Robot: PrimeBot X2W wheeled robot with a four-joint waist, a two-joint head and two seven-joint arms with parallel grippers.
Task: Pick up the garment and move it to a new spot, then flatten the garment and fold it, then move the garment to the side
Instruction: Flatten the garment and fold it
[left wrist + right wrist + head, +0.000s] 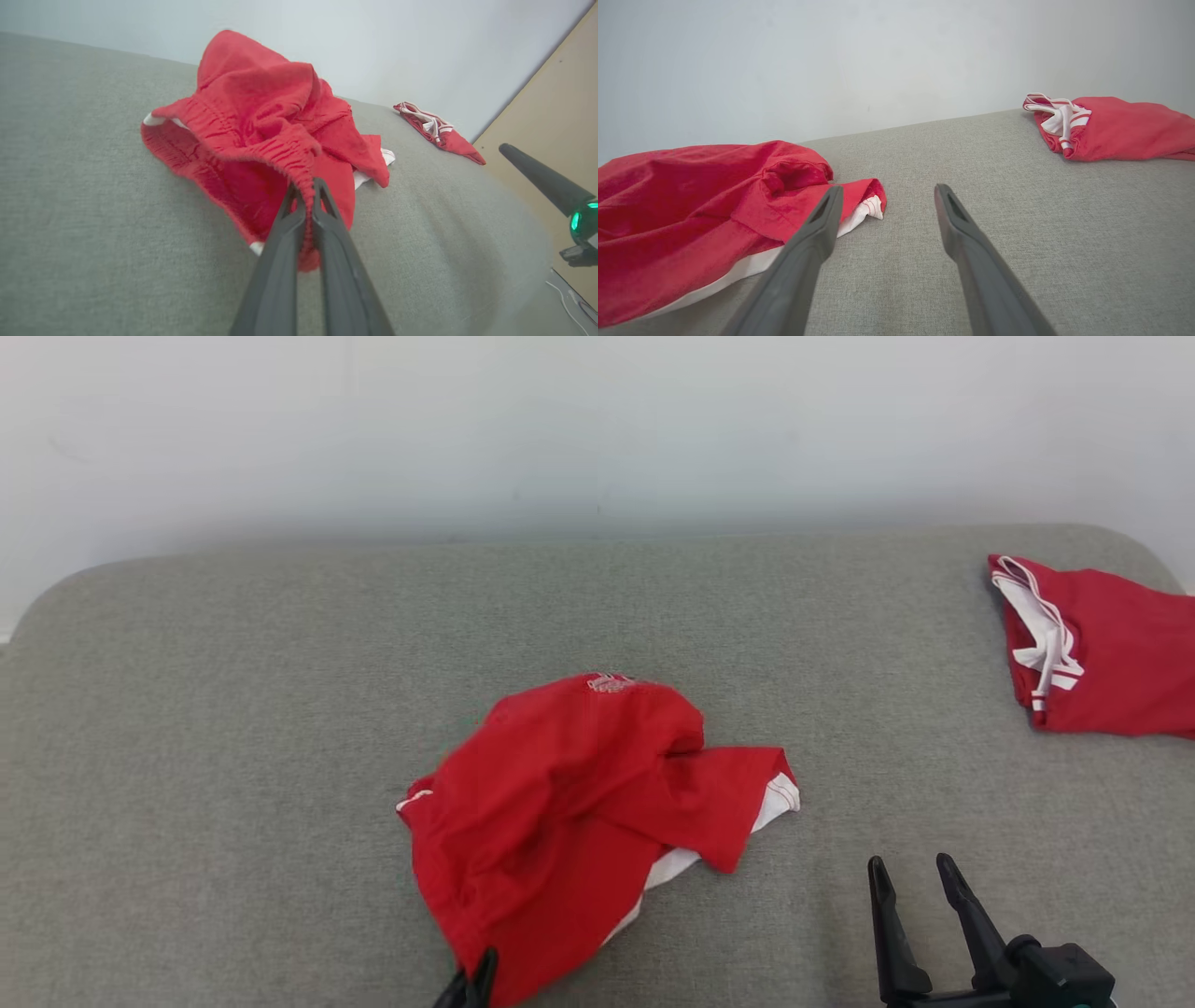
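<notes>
Grey woven cushion [233, 709] takes up most of the scene, with the red garment [560, 803] crumpled near the middle-front and a second red piece [1102, 653] well apart at the far right edge. Looks like light, floppy shorts that'll sag and drag, so the elastic waistband [261, 149] seems the smartest place to grab, and the left gripper [307, 189] is pinched tight right on it. Right gripper [910, 865] hangs near the garment's right side, fingers spread wide, holding nothing.
</notes>
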